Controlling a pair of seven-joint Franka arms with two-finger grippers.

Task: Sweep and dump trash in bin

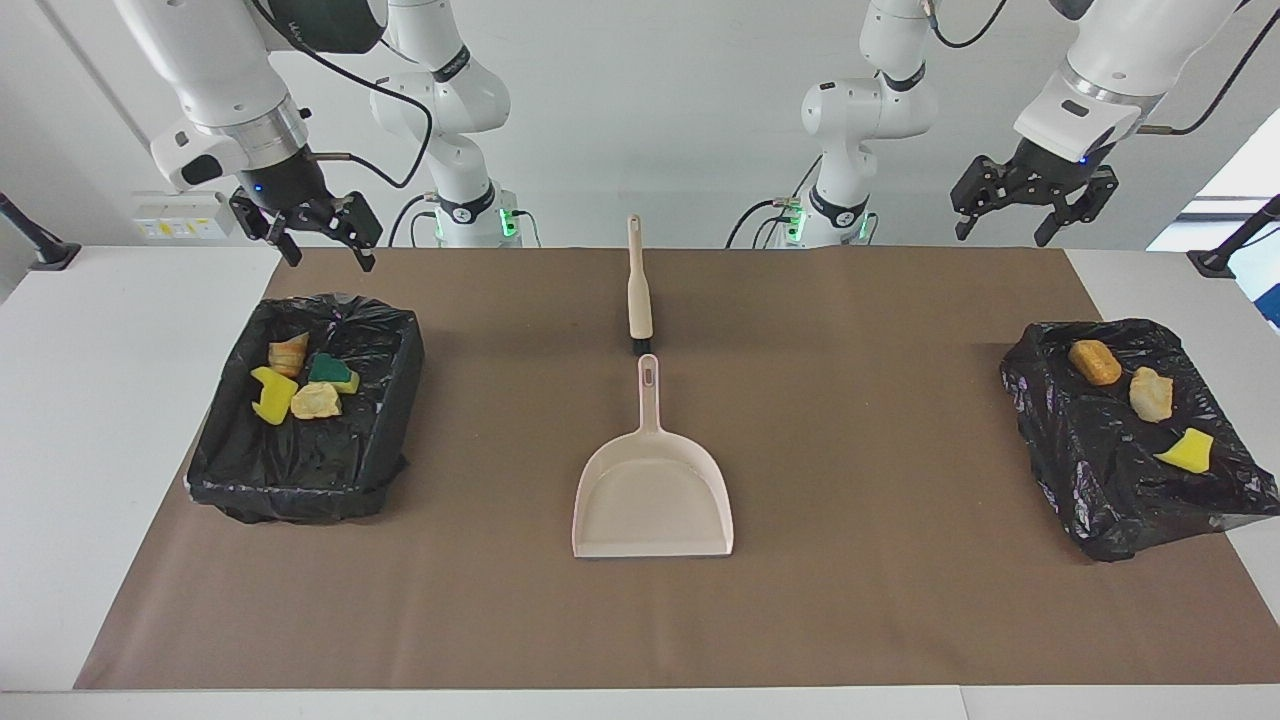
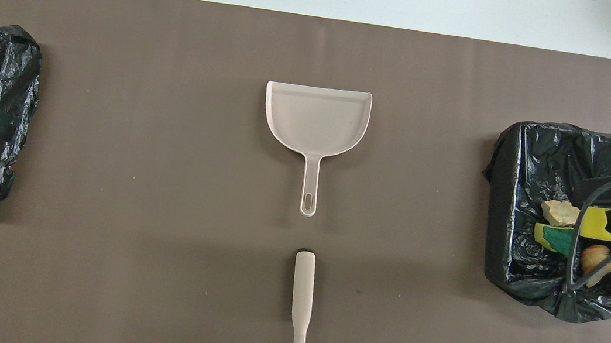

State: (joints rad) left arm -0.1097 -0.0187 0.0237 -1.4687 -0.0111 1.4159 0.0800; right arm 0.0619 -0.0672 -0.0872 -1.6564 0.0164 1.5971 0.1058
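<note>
Two bins lined with black bags stand at either end of the brown mat (image 1: 850, 600) on the surface.

The bin at the right arm's end (image 1: 310, 410) holds four trash pieces (image 1: 300, 385): two yellow sponge chunks (one green-backed) and two tan bread bits.

The bin at the left arm's end (image 1: 1120, 450) carries three more pieces (image 1: 1150, 395); in the overhead view it is cut off at the frame edge.

The dustpan (image 1: 652, 495) lies mid-mat, the brush (image 1: 638, 290) nearer the robots, its bristles mostly hidden.

The right end effector (image 1: 318, 240) hangs over its bin's near edge, fingers spread wide, holding nothing.

The left end effector (image 1: 1030, 205) hangs spread and empty over its own bin.
</note>
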